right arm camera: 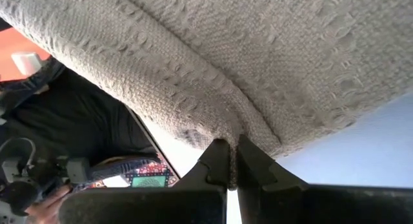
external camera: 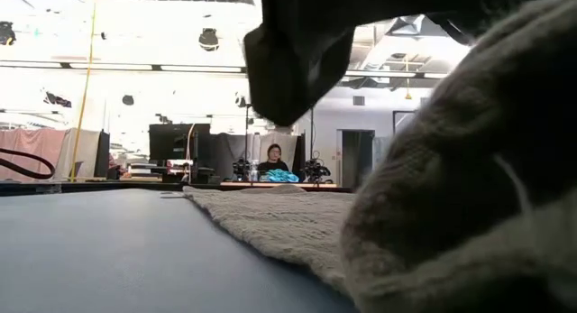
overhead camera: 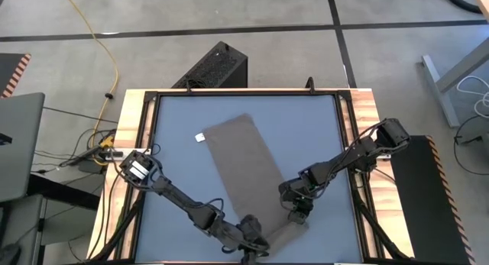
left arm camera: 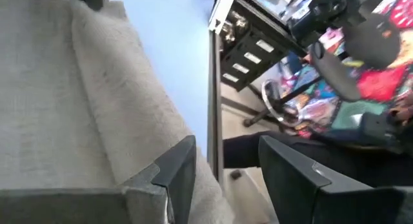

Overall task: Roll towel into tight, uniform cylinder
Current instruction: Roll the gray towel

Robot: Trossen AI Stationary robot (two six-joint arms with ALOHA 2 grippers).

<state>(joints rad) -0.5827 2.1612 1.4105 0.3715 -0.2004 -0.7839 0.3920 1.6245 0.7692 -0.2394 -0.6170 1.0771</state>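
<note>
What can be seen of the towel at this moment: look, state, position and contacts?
The towel is a thin, taupe, coarsely woven rectangle lying mostly flat and slanted across the blue-grey tabletop, with a small white tag at its far corner. Its near end is lifted and bunched into the start of a fold. The right pincer is shut on a pinch of that edge. The left pincer stands open at the near end beside the cloth, gripping nothing.
</note>
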